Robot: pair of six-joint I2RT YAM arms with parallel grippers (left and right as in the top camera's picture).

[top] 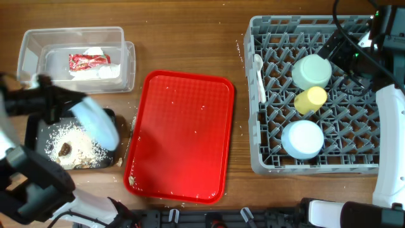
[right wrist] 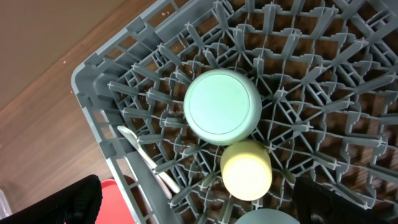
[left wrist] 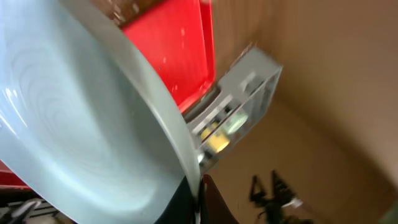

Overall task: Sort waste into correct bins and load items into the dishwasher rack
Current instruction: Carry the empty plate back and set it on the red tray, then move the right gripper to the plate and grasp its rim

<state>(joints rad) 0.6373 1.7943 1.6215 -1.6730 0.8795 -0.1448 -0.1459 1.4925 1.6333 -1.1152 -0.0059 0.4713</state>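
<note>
left hand (left wrist: pixel 198 202) clamped on the rim of the light blue plate (left wrist: pixel 81 124), tilted over the black tray (top: pixel 39 130) with the scraps (top: pixel 65 149). we would keep its low edge inside the tray walls. farther off, right hand (top: pixel 338 49) gapes above the dishwasher rack (top: pixel 253 166).

Overhead view: straight down on the whole table (top: pixel 190 38), dish rack (top: pixel 345 136) at one end. Right wrist view: close above one dish rack corner, facing down. Left wrist view: tilted, plate (left wrist: pixel 81 124) against the lens, dish rack far beyond. All three share it.
</note>
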